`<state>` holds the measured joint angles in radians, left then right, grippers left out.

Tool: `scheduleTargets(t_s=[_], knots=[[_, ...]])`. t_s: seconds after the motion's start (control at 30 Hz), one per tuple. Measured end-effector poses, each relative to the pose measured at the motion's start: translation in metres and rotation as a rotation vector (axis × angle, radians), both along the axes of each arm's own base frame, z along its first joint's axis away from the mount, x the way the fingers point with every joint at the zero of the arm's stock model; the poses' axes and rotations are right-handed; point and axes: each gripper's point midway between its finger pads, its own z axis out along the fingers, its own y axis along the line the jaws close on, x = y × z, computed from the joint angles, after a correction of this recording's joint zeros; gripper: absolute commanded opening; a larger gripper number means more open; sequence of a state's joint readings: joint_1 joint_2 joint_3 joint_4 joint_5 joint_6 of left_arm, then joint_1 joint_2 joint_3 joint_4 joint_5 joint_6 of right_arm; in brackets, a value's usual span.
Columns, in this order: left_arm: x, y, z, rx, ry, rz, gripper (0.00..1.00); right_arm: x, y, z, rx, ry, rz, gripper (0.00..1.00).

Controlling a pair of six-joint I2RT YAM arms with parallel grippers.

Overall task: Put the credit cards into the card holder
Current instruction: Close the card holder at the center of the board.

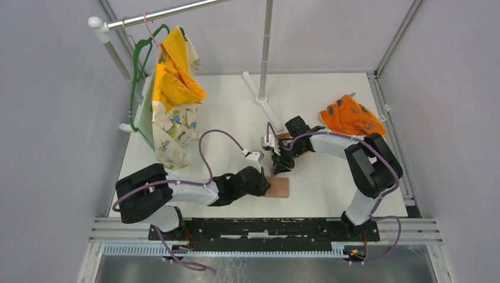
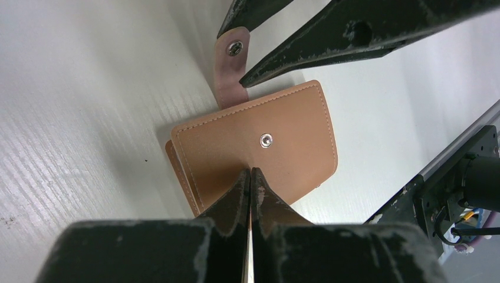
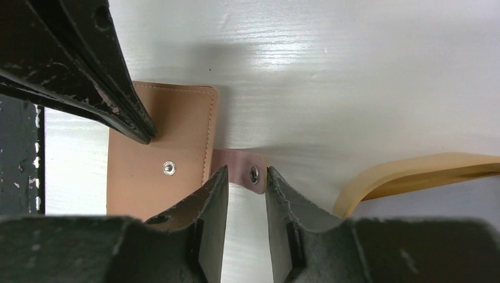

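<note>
Holder (image 1: 282,187) lies closed on the desk (image 1: 321,177), near-centre between the arms. Left gripper (image 1: 268,186) is clenched on its left edge, pinning it down, I'd say. Right gripper (image 3: 243,177) straddles the unsnapped strap tab (image 3: 237,162), jaws part-spread. Gripped or merely bracketed, I cannot tell — likely lining up to peel the cover open.

A robot lab test cell: a white counter (image 1: 230,106) boxed in by plain grey panels (image 1: 53,118) and aluminium frame rails (image 1: 118,227).
</note>
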<state>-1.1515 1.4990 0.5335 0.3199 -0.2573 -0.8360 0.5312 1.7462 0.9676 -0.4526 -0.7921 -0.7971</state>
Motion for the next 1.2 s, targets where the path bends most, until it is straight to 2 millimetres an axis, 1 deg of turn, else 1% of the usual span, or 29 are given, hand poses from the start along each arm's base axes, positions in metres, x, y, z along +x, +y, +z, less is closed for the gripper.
scheduleTargets(t_s=[0.17, 0.4, 0.77, 1.1, 1.2], knots=[[0.0, 0.0, 0.0, 0.0, 0.0, 0.0, 0.03, 0.0, -0.003, 0.002, 0.015, 0.021, -0.01, 0.29], [0.0, 0.0, 0.0, 0.0, 0.0, 0.0, 0.03, -0.003, -0.004, 0.004, 0.025, 0.036, -0.004, 0.29], [0.0, 0.0, 0.0, 0.001, 0.001, -0.001, 0.03, -0.002, -0.004, 0.017, 0.053, 0.016, -0.003, 0.27], [0.0, 0.0, -0.001, 0.0, 0.001, -0.002, 0.03, -0.002, -0.004, 0.017, 0.055, 0.022, -0.008, 0.18], [0.0, -0.001, -0.001, -0.001, 0.001, -0.002, 0.03, -0.002, -0.004, 0.017, 0.055, 0.023, -0.008, 0.14]])
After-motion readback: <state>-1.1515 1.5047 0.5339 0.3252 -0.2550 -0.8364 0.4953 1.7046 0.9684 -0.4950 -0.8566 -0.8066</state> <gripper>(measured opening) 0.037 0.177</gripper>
